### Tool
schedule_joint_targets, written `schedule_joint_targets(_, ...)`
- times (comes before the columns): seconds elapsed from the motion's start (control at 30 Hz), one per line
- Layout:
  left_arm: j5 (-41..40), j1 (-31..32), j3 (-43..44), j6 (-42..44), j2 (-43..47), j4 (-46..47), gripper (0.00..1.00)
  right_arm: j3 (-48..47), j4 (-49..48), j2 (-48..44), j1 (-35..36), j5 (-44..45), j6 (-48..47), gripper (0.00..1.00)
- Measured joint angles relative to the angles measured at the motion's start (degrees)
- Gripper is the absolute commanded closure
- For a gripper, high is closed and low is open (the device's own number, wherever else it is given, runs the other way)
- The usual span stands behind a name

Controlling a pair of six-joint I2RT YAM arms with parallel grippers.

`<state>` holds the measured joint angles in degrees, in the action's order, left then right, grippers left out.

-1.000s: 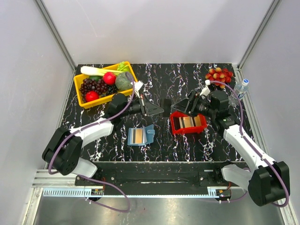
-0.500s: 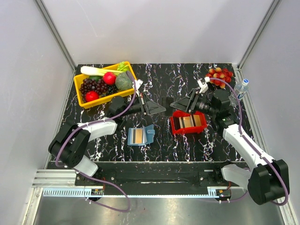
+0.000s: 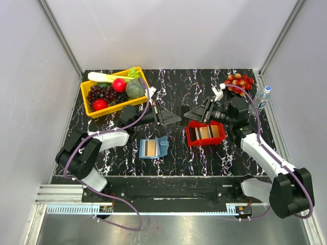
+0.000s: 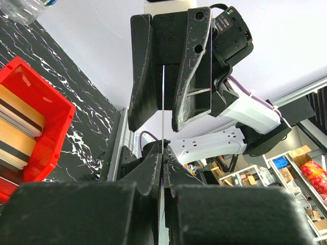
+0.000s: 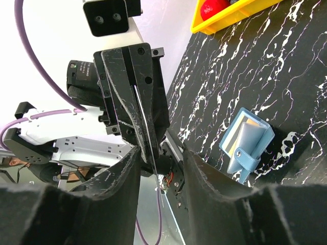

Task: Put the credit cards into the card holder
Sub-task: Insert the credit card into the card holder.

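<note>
My left gripper [image 3: 176,119] is shut on a thin dark grey credit card [image 3: 181,112], held flat above the table's middle. In the left wrist view the card [image 4: 162,102] is a thin line rising from the closed jaws [image 4: 164,153]. My right gripper [image 3: 190,113] faces it, open, one finger on each side of the card [image 5: 145,132] without touching it. The blue card holder [image 3: 153,148] lies open on the table below with a tan card in a pocket, and also shows in the right wrist view [image 5: 248,138]. More cards stand in the red tray [image 3: 204,133].
A yellow basket [image 3: 87,104] of toy fruit and vegetables sits at the back left. A bunch of red fruit [image 3: 238,81] and a small water bottle [image 3: 262,96] are at the back right. The red tray also shows in the left wrist view [image 4: 46,107].
My right gripper has rolled and shifted a little left, closing in around the card. My left gripper has edged right, still holding the card.
</note>
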<state>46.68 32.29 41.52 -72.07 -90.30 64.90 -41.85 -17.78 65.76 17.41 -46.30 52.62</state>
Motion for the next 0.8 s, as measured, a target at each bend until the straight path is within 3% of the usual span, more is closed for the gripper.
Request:
schedule_joint_targets(0.17,0.0,0.0,0.0,-0.5,-0.4,0.8,1.00,0.0,0.0,0.3,0.6,-0.3,0.1,0.80)
schedule_joint_targets(0.2,0.0,0.0,0.0,-0.5,-0.5,0.9,0.94,0.0,0.0,0.3,0.6,-0.3,0.0,0.87)
schedule_joint_targets(0.33,-0.2,0.0,-0.2,-0.5,-0.8,0.8,0.49,0.0,0.1,0.3,0.8,-0.3,0.0,0.93)
schedule_joint_targets(0.4,-0.4,0.0,-0.5,0.3,-0.8,0.5,0.36,0.0,0.7,0.3,0.8,0.0,-0.3,0.94)
schedule_joint_targets(0.5,-1.6,0.0,-2.3,3.2,1.0,-4.4,0.25,-0.2,3.8,0.0,0.8,1.6,-2.3,0.95)
schedule_joint_targets(0.63,-7.2,-0.7,-5.5,11.9,10.4,-22.2,0.16,-2.1,13.0,-1.0,0.9,5.6,-7.1,0.99)
schedule_joint_targets(0.8,-24.0,-1.2,-5.2,24.2,27.5,-53.0,0.10,-7.2,23.7,-0.1,7.2,15.2,-12.8,1.00)
